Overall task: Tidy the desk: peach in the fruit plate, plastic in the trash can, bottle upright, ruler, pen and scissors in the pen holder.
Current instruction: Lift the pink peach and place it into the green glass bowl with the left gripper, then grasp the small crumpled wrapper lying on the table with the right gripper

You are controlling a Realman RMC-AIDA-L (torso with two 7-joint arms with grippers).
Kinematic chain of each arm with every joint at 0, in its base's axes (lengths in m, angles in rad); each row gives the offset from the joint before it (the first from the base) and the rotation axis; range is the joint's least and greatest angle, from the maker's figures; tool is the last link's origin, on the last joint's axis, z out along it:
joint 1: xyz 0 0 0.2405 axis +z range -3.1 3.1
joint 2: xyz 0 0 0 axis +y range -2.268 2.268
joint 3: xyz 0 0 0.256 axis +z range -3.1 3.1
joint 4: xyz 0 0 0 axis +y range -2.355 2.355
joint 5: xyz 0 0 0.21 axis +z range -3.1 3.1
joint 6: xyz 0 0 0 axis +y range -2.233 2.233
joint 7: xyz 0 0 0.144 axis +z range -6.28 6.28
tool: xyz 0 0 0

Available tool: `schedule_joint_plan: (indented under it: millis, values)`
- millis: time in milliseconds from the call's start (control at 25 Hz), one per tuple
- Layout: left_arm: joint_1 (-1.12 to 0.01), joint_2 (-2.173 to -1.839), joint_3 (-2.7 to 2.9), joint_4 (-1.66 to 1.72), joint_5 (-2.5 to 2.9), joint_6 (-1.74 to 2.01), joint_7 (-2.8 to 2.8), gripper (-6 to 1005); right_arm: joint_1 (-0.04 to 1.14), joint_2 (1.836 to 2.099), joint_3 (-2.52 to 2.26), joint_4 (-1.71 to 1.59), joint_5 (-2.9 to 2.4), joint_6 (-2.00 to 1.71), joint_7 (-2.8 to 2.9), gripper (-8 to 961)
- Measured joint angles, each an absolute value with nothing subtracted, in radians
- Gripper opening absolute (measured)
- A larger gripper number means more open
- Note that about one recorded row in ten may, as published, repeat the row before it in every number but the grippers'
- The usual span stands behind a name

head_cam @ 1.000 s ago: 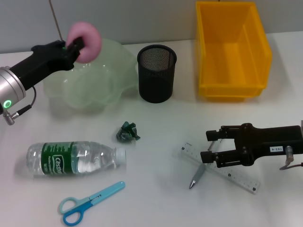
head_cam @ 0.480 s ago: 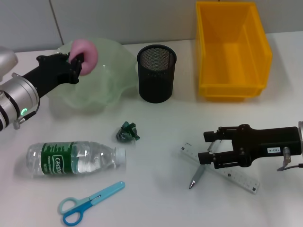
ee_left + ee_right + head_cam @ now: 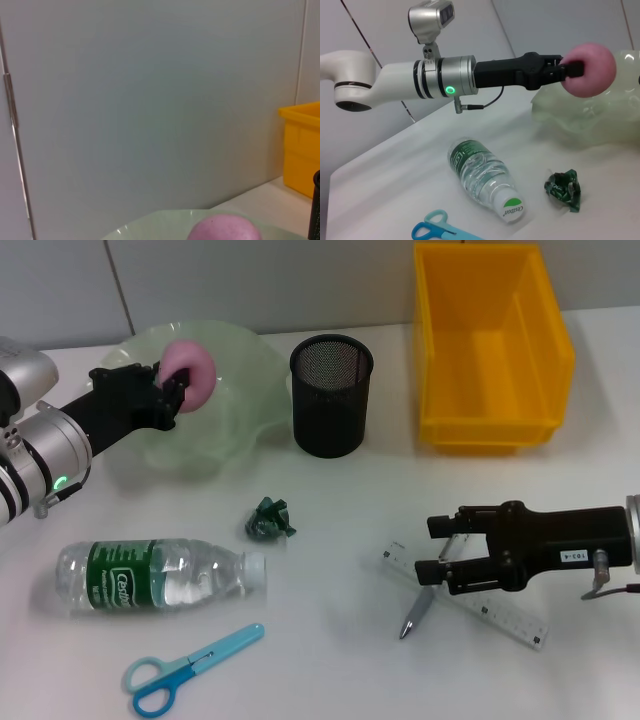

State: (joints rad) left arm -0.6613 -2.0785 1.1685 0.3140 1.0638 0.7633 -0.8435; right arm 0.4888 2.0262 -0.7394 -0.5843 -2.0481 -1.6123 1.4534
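My left gripper [image 3: 168,388] is shut on the pink peach [image 3: 194,374] and holds it low over the pale green fruit plate [image 3: 240,400] at the back left. The right wrist view shows the same hold, peach [image 3: 590,70] above plate [image 3: 600,117]. My right gripper [image 3: 437,547] is open and lies low over the clear ruler [image 3: 495,612] and silver pen [image 3: 416,614], which cross at the front right. A bottle [image 3: 160,576] lies on its side. Crumpled green plastic [image 3: 271,519] sits mid-table. Blue scissors [image 3: 188,668] lie at the front left.
The black mesh pen holder [image 3: 331,395] stands right of the plate. A yellow bin [image 3: 490,350] sits at the back right. A grey wall runs behind the table. The bottle [image 3: 482,175], plastic [image 3: 563,188] and scissors [image 3: 440,231] also show in the right wrist view.
My left arm has reached further in and brought the peach down, closer to the plate. My right gripper has crept slightly left over the pen and ruler.
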Motion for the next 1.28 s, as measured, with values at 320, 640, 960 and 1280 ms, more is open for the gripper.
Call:
schedule_joint_plan:
  millis: [320, 640, 960, 1280]
  values:
    - [-0.663, -2.079, 1.16, 0.317, 1.063, 0.761, -0.853, 370, 0.489, 2.028, -0.738, -0.583, -2.049, -1.612, 1.453, 807]
    - [-0.661, -2.078, 1.16, 0.32, 1.061, 0.765, -0.854, 616, 0.489, 2.028, -0.738, -0.581, -2.051, -1.61, 1.453, 806]
    - [-0.662, -2.079, 1.161, 0.323, 1.045, 0.769, -0.854, 735, 0.489, 2.028, -0.737, -0.581, -2.051, -1.61, 1.454, 806]
    - [-0.654, -2.078, 1.164, 0.323, 1.009, 0.796, -0.86, 736, 0.489, 2.028, -0.732, -0.581, -2.051, -1.611, 1.456, 808]
